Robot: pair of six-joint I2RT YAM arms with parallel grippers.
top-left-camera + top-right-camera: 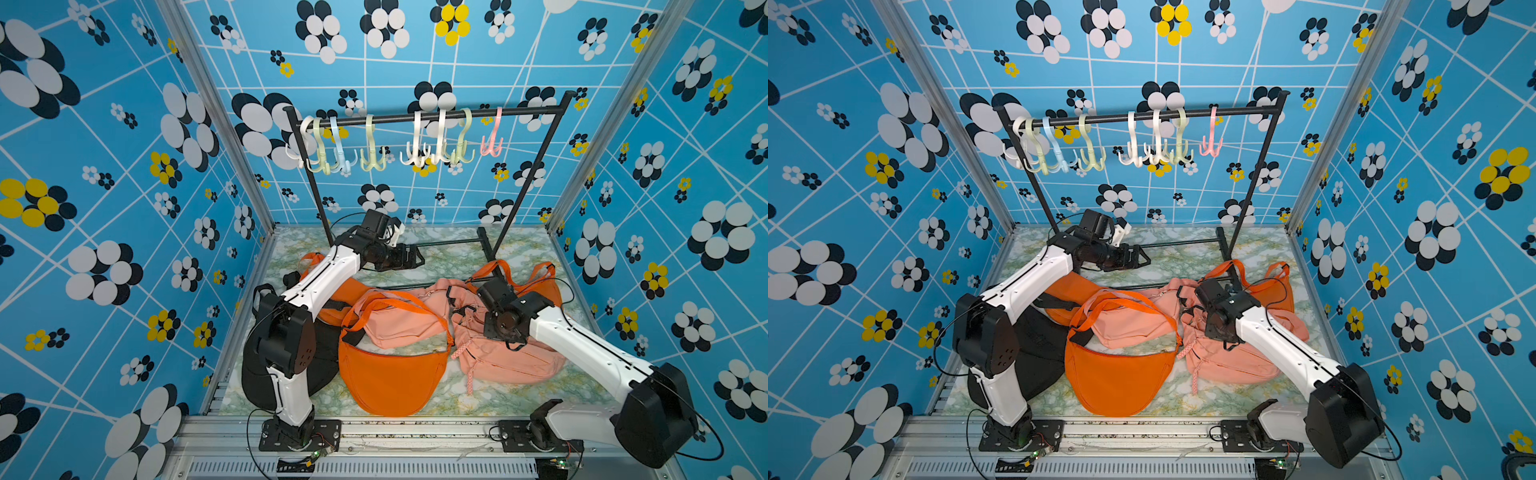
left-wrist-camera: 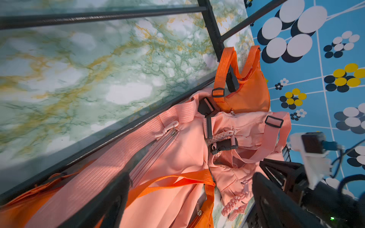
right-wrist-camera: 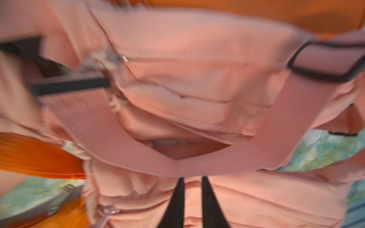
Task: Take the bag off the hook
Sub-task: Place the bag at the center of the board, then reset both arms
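The right gripper (image 3: 192, 178) is hanging low over the pink bag (image 1: 511, 359) with its jaws standing a narrow slit apart and pinching nothing, its tips just short of the bag's strap (image 3: 197, 165). That bag is lying slumped and creased on the marbled table (image 1: 436, 253), its zips looking closed and hiding whatever is inside. The left gripper (image 1: 417, 257) is hanging spread wide with nothing in it near the foot of the rack (image 1: 415, 114), while a second pink bag (image 1: 399, 324), an orange bag (image 1: 390, 374) and a black bag (image 1: 324, 365) are lying heaped alongside, well below the hooks (image 1: 492, 143).
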